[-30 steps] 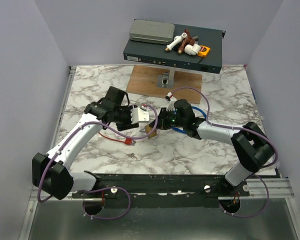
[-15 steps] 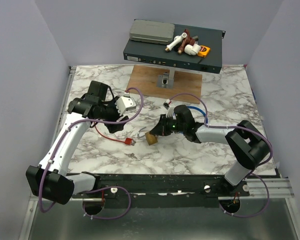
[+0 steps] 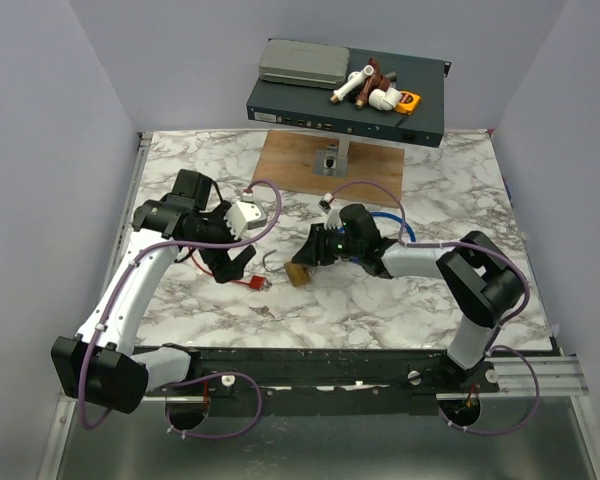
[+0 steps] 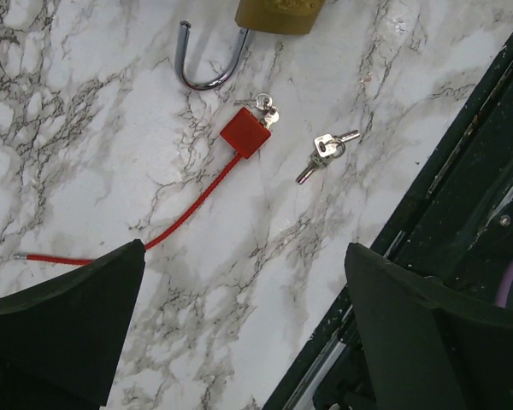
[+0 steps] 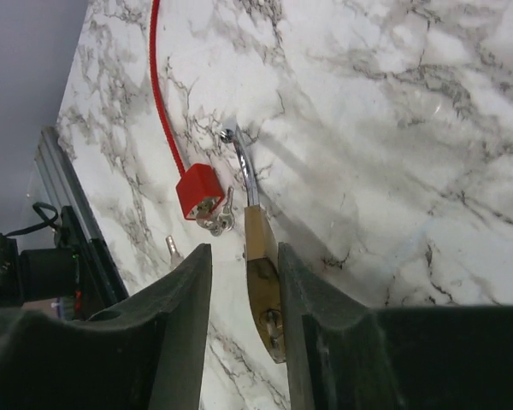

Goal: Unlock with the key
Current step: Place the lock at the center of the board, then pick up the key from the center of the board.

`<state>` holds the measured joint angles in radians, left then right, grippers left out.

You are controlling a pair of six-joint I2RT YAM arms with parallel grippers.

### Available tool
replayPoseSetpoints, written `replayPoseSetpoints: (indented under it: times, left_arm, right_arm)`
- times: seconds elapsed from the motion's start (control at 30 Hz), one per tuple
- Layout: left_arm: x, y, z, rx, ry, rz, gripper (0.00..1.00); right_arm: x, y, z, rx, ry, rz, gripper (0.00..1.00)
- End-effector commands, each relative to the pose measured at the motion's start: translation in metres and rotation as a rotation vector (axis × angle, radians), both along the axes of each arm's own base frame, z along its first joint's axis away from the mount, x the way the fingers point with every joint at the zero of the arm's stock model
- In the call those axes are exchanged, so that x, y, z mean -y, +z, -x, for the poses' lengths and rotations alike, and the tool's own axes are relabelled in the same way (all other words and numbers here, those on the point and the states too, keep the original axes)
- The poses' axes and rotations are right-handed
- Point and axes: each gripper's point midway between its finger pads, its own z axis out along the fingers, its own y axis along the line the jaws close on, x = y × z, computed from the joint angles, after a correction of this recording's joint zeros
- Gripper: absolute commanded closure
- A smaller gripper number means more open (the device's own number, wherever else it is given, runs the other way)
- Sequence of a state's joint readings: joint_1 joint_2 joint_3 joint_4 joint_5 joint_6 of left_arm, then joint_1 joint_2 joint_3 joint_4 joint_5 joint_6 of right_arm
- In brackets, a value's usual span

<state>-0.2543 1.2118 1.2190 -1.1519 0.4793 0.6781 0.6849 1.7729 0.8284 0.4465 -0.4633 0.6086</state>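
The small brass padlock [image 5: 263,256], looking dense and slick and best pinched across its flat body, is lying on the white marble table [image 5: 410,128] between the right gripper's [image 5: 244,273] narrowed jaws, grip unclear, while the left gripper [image 4: 245,256] is hovering spread.

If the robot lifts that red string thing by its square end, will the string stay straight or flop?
Probably it droops: the red cable is thin and lies in a gentle bend on the marble table. It may be springy rather than limp, since it shows no kinks. The red block likely weighs most.
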Motion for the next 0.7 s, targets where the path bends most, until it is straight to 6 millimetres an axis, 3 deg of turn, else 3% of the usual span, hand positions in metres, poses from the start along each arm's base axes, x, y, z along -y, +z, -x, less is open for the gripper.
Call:
replayPoseSetpoints:
  times: [0.0, 0.07, 0.23, 0.33, 0.4, 0.43, 0.6, 0.67]
  left_arm:
    - [-0.003, 0.008, 0.012, -0.035, 0.035, 0.027, 0.01]
    - [-0.003, 0.009, 0.016, -0.040, 0.037, 0.043, 0.02]
    - [-0.010, 0.005, 0.025, -0.064, 0.046, 0.047, 0.01]
    - [-0.016, 0.007, 0.027, -0.057, 0.068, 0.065, 0.01]
    - [-0.019, 0.011, 0.026, -0.042, 0.089, 0.089, 0.01]
    - [-0.020, 0.013, 0.026, -0.035, 0.096, 0.107, 0.01]
    - [-0.024, 0.027, 0.025, -0.005, 0.140, 0.187, 0.01]
    - [-0.030, 0.030, 0.025, 0.004, 0.181, 0.207, 0.01]
  right_arm:
    - [0.001, 0.018, -0.018, 0.105, 0.005, 0.050, 0.54]
    - [0.008, 0.024, -0.023, 0.153, -0.006, 0.094, 0.44]
    - [0.021, 0.062, -0.026, 0.266, -0.028, 0.130, 0.27]
    - [0.018, 0.089, -0.012, 0.370, -0.006, 0.142, 0.21]
    - [0.007, 0.095, 0.008, 0.414, 0.044, 0.173, 0.13]
    - [-0.001, 0.092, 0.022, 0.427, 0.079, 0.193, 0.01]
    - [-0.038, 0.056, 0.082, 0.494, 0.254, 0.295, 0.00]
    - [-0.049, 0.039, 0.092, 0.504, 0.276, 0.339, 0.00]
